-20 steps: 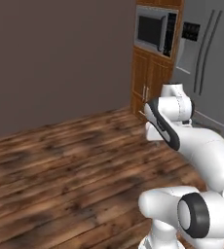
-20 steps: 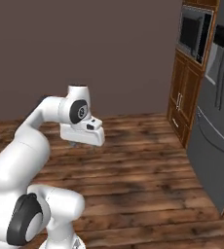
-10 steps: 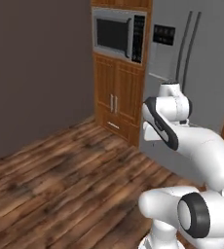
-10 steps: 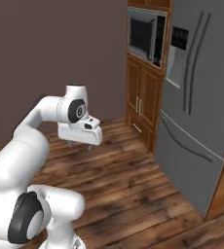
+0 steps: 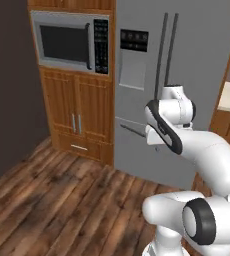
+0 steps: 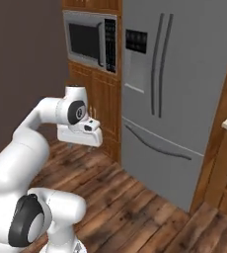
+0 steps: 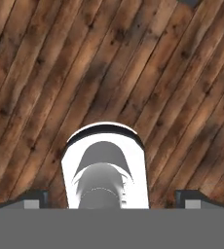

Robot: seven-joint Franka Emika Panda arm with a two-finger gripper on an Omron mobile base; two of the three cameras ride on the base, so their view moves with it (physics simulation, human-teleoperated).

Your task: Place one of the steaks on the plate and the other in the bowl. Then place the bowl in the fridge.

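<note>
The base had swung round until the tall grey stainless French-door fridge [image 5: 187, 85], doors closed, stood just ahead, while the two-finger gripper [image 7: 112, 197] hung wide open and empty over the wooden floor [image 7: 46, 73]

— What stands ahead of you?
— The tall grey stainless fridge [image 5: 187, 80], doors closed. Left of it, the built-in microwave [image 5: 71, 42] sits above the wooden cabinet doors [image 5: 77, 117]. Plank floor [image 7: 109, 63] lies below my hand.

Grey fridge [image 5: 197, 60] — doors shut — stands right of wooden cabinets.
</note>
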